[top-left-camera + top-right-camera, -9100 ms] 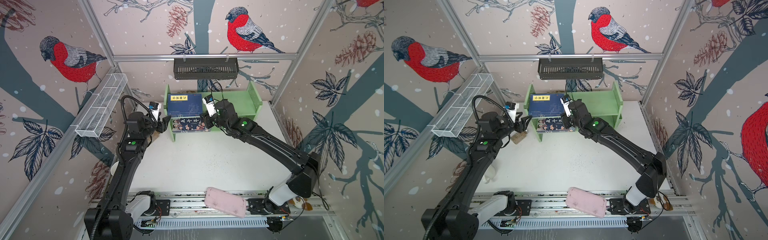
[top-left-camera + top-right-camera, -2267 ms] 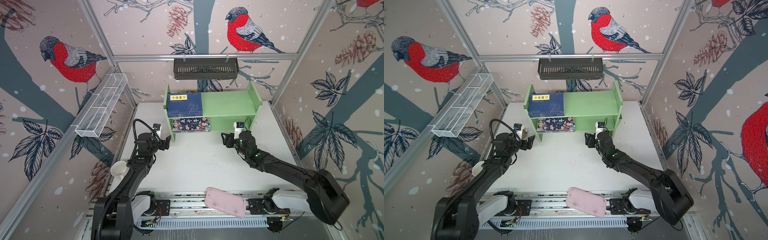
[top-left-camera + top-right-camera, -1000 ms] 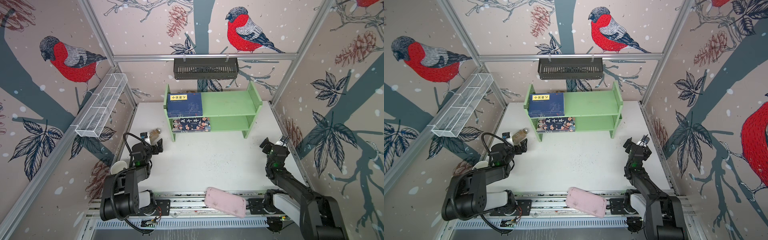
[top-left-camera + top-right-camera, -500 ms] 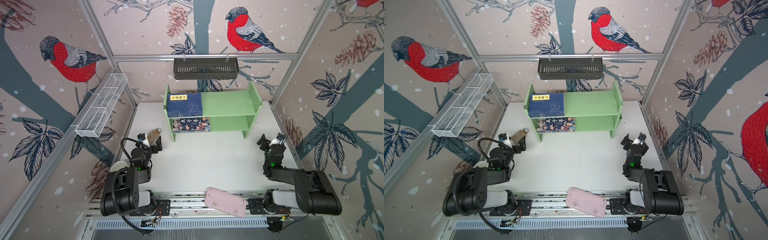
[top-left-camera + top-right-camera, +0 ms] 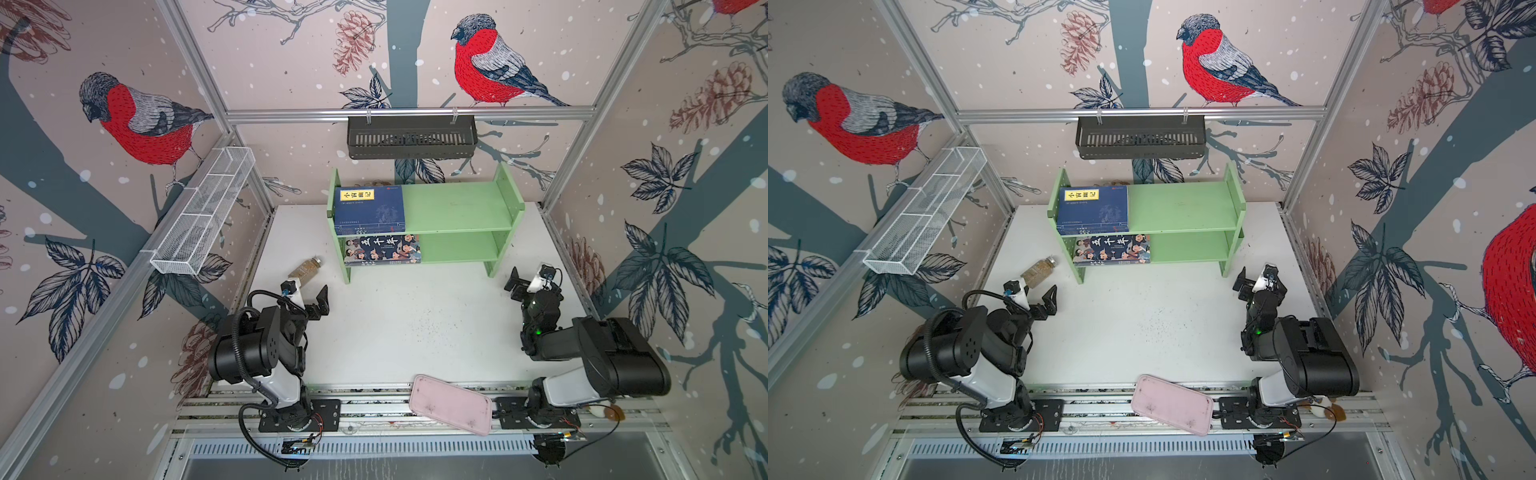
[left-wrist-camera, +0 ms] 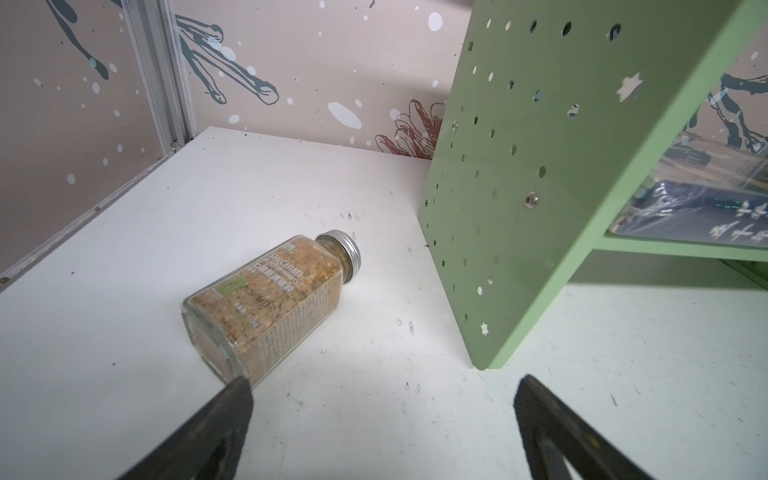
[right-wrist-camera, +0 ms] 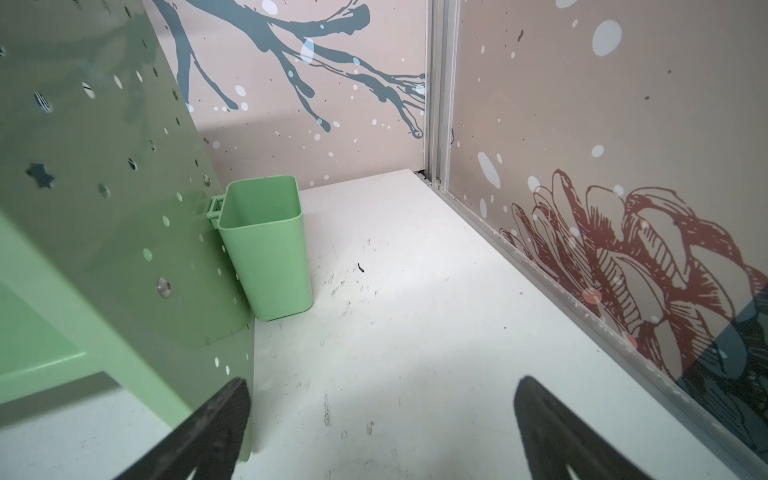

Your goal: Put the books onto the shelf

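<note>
The shelf [image 5: 457,208] [image 5: 1179,208] is seen at the back of the white table [image 5: 415,324], in both top views. A stack of navy-blue books [image 5: 370,208] [image 5: 1093,210] is laid flat on its upper tier, pushed against the left side panel, with a yellow label on the top cover. How many books the stack holds cannot be counted. The book with cartoon figures [image 5: 382,249] [image 5: 1112,249] is laid flat on the lower tier, also at the left end; its edge is caught in the left wrist view [image 6: 706,220].

A spice bottle [image 5: 305,268] [image 5: 1039,269] [image 6: 270,299] is found lying on its side on the table, just left of the shelf. It is filled with brown granules and closed by a metal cap.

A green cup [image 7: 266,249] is clipped to the outer face of the shelf's right side panel [image 7: 104,208]. Its outer wall and part of its inner wall are shown; its bottom cannot be seen.

A black basket [image 5: 411,137] [image 5: 1140,137] is hung on the back rail, and its inside is hidden from view. A white wire basket [image 5: 203,216] [image 5: 921,216], split into compartments, is fixed to the left wall. A pink tray [image 5: 451,405] [image 5: 1171,405] is left on the front rail.

The left gripper [image 5: 305,293] [image 5: 1032,293] [image 6: 384,386] is held near the bottle's base with its jaws spread wide and nothing between them. The right gripper [image 5: 532,280] [image 5: 1260,282] [image 7: 382,384] is held near the shelf's right leg, jaws likewise apart and gripping nothing.
</note>
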{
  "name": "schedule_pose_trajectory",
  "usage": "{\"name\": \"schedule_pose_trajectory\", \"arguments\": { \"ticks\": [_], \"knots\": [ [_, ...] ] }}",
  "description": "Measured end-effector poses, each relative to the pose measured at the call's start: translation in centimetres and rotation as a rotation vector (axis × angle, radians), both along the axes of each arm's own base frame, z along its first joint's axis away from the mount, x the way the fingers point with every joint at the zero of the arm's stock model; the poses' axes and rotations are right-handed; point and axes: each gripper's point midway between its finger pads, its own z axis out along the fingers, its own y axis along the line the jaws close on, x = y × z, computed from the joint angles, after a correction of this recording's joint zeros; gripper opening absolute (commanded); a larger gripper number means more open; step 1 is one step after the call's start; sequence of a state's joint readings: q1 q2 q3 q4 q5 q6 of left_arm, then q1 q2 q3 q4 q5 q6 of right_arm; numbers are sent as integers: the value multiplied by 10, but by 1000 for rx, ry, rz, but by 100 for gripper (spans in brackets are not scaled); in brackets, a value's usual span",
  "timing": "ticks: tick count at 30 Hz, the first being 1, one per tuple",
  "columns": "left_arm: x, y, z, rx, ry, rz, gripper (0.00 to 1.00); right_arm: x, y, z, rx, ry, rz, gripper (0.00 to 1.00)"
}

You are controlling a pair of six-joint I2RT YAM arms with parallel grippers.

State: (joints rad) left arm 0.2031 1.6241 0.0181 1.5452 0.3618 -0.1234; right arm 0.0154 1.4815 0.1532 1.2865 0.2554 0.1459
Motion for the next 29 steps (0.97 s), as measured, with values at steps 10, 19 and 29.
{"name": "schedule_pose_trajectory", "arguments": {
  "ticks": [10, 19, 29],
  "knots": [
    [2, 1, 4, 5, -16, 6, 98, 12, 0, 2, -18, 20, -12, 100],
    [3, 3, 4, 7, -17, 19, 98, 12, 1, 1, -22, 24, -16, 100],
    [3, 3, 4, 7, -17, 19, 98, 13, 1, -2, -24, 39, -17, 100]
  ]
}}
